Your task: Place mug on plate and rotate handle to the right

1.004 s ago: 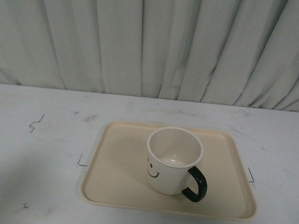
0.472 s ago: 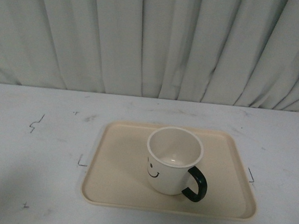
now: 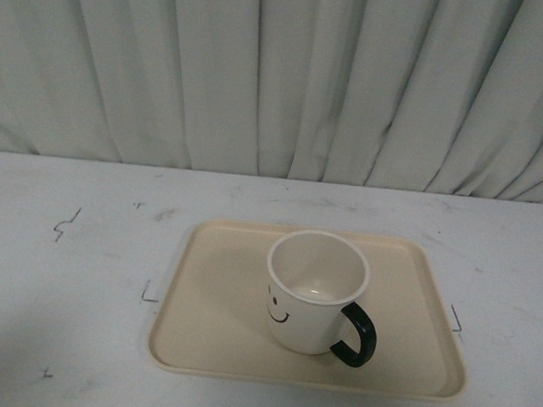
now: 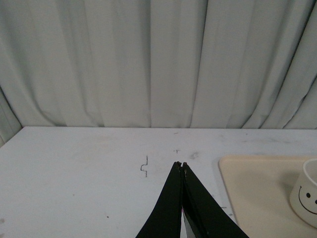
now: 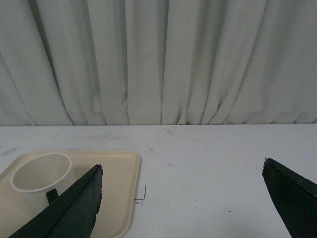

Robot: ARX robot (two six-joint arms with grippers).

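Note:
The cream-white mug (image 3: 314, 295) stands upright on the beige plate (image 3: 211, 334), near the plate's middle. Its black handle (image 3: 359, 334) points to the right and slightly toward the front, and the smiley face faces front-left. Neither arm shows in the front view. In the left wrist view my left gripper (image 4: 181, 164) is shut with nothing in it, over bare table left of the plate (image 4: 252, 188); the mug (image 4: 308, 198) sits at that picture's edge. My right gripper (image 5: 182, 166) is open wide and empty, with the mug (image 5: 40, 176) and plate (image 5: 121, 198) beside one finger.
A white table (image 3: 61, 282) with small black corner marks around the plate. A pleated white curtain (image 3: 281, 74) hangs along the table's back edge.

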